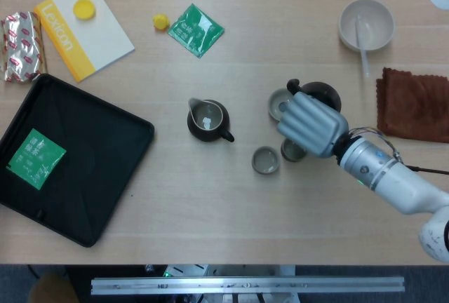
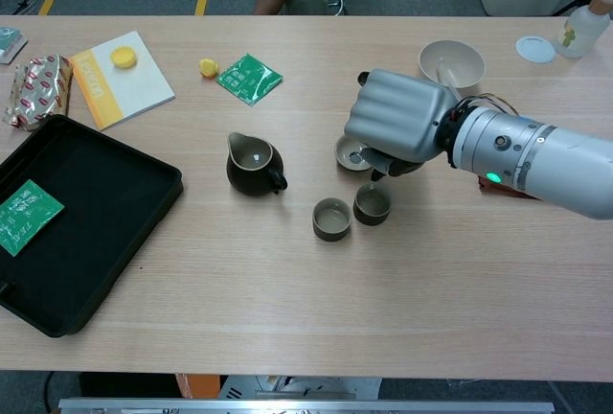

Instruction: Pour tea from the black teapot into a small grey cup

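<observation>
Right hand has the black teapot, fingers closed around its handle, holding it tilted just above the nearer small grey cup; a thin stream shows at the spout in the chest view. The pot looks like glazed ceramic: rigid, smooth, probably slippery and breakable, and heavier with liquid inside (fill level not visible), so a firm whole-body grip or the handle side seems the safest hold. Left hand is not in either view.
</observation>
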You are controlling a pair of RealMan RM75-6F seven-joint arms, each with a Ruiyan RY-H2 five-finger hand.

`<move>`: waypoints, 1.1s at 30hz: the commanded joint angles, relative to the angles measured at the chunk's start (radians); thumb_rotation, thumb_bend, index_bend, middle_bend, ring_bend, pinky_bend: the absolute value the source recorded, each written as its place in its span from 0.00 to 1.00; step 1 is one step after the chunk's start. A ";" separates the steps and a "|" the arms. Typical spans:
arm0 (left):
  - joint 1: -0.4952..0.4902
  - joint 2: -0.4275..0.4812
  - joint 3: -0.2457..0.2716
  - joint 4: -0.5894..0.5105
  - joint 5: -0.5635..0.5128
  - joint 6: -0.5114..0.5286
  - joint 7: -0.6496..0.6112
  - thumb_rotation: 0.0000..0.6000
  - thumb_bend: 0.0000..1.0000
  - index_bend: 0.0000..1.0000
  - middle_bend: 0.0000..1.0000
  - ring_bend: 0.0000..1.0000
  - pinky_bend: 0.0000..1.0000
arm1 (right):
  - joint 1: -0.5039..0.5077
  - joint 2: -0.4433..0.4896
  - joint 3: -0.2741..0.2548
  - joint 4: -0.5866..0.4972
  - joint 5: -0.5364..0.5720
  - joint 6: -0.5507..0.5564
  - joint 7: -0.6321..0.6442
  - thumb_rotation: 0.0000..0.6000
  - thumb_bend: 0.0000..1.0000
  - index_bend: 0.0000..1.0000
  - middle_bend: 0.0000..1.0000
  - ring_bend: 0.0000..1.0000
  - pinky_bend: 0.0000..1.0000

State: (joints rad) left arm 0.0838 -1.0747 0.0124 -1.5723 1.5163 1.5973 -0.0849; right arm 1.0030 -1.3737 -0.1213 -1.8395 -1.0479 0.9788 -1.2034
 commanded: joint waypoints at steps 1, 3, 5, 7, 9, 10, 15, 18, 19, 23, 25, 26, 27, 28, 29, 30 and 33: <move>0.001 -0.001 0.000 0.002 -0.001 0.000 -0.002 1.00 0.27 0.19 0.22 0.19 0.18 | 0.006 -0.003 -0.002 -0.003 0.008 0.000 -0.020 0.60 0.60 0.91 0.83 0.81 0.29; 0.002 -0.001 0.000 0.003 -0.001 0.001 -0.004 1.00 0.27 0.19 0.22 0.19 0.18 | 0.009 -0.005 -0.004 -0.004 0.011 0.000 -0.034 0.60 0.60 0.90 0.83 0.81 0.29; 0.003 -0.002 0.000 0.005 -0.001 0.002 -0.005 1.00 0.27 0.19 0.22 0.19 0.18 | 0.011 -0.007 -0.005 -0.004 0.014 0.000 -0.043 0.60 0.60 0.90 0.83 0.81 0.29; 0.003 -0.002 -0.001 0.006 -0.001 0.002 -0.006 1.00 0.27 0.19 0.22 0.19 0.18 | 0.014 -0.008 -0.007 -0.004 0.015 0.002 -0.055 0.60 0.60 0.90 0.83 0.81 0.29; 0.004 -0.003 -0.001 0.007 -0.001 0.003 -0.006 1.00 0.27 0.19 0.22 0.19 0.18 | 0.016 -0.009 -0.007 -0.007 0.017 0.003 -0.062 0.60 0.60 0.90 0.83 0.81 0.29; 0.004 -0.003 -0.001 0.007 -0.001 0.003 -0.007 1.00 0.27 0.19 0.22 0.19 0.18 | 0.017 -0.009 -0.008 -0.007 0.018 0.003 -0.066 0.60 0.60 0.90 0.83 0.81 0.29; 0.005 -0.004 -0.001 0.008 0.000 0.003 -0.007 1.00 0.27 0.19 0.22 0.19 0.18 | 0.021 -0.010 -0.016 -0.008 0.019 0.006 -0.088 0.60 0.60 0.90 0.83 0.81 0.29; 0.007 -0.004 -0.001 0.009 0.000 0.005 -0.008 1.00 0.27 0.19 0.22 0.19 0.18 | 0.022 -0.011 -0.017 -0.010 0.016 0.011 -0.095 0.60 0.60 0.90 0.83 0.81 0.29; 0.007 -0.004 -0.001 0.009 0.000 0.005 -0.008 1.00 0.27 0.19 0.22 0.19 0.18 | 0.021 -0.011 -0.017 -0.011 0.016 0.013 -0.095 0.60 0.60 0.90 0.83 0.81 0.29; 0.007 -0.004 -0.001 0.008 0.000 0.005 -0.008 1.00 0.27 0.19 0.22 0.19 0.18 | 0.019 -0.012 -0.016 -0.012 0.012 0.019 -0.093 0.60 0.60 0.90 0.83 0.81 0.29; 0.008 -0.004 -0.001 0.009 0.001 0.006 -0.008 1.00 0.27 0.19 0.22 0.19 0.18 | 0.017 -0.013 -0.016 -0.011 0.012 0.020 -0.089 0.60 0.60 0.90 0.83 0.81 0.29; 0.008 -0.004 -0.001 0.009 0.001 0.006 -0.009 1.00 0.27 0.19 0.22 0.19 0.18 | 0.016 -0.014 -0.016 -0.011 0.011 0.021 -0.086 0.60 0.60 0.90 0.83 0.81 0.29; 0.008 -0.004 -0.002 0.009 0.001 0.006 -0.009 1.00 0.27 0.19 0.22 0.19 0.18 | 0.014 -0.015 -0.015 -0.010 0.009 0.021 -0.081 0.60 0.60 0.90 0.83 0.81 0.29; 0.008 -0.004 -0.002 0.009 0.001 0.005 -0.008 1.00 0.27 0.19 0.22 0.19 0.18 | 0.012 -0.016 -0.015 -0.009 0.008 0.022 -0.076 0.60 0.60 0.90 0.83 0.81 0.29; 0.008 -0.004 -0.001 0.009 0.001 0.005 -0.008 1.00 0.27 0.19 0.22 0.19 0.18 | 0.010 -0.017 -0.014 -0.009 0.007 0.023 -0.069 0.60 0.60 0.90 0.83 0.81 0.29; 0.008 -0.004 -0.002 0.009 0.000 0.004 -0.009 1.00 0.27 0.19 0.22 0.19 0.18 | 0.005 -0.019 -0.013 -0.008 0.006 0.024 -0.057 0.61 0.60 0.90 0.83 0.81 0.29; 0.009 -0.005 -0.001 0.010 -0.001 0.003 -0.008 1.00 0.27 0.19 0.22 0.19 0.18 | -0.009 -0.023 -0.011 -0.006 -0.001 0.030 -0.022 0.60 0.59 0.90 0.83 0.81 0.29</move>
State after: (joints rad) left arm 0.0926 -1.0794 0.0112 -1.5624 1.5156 1.6007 -0.0928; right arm 1.0016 -1.3937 -0.1335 -1.8467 -1.0441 1.0049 -1.2389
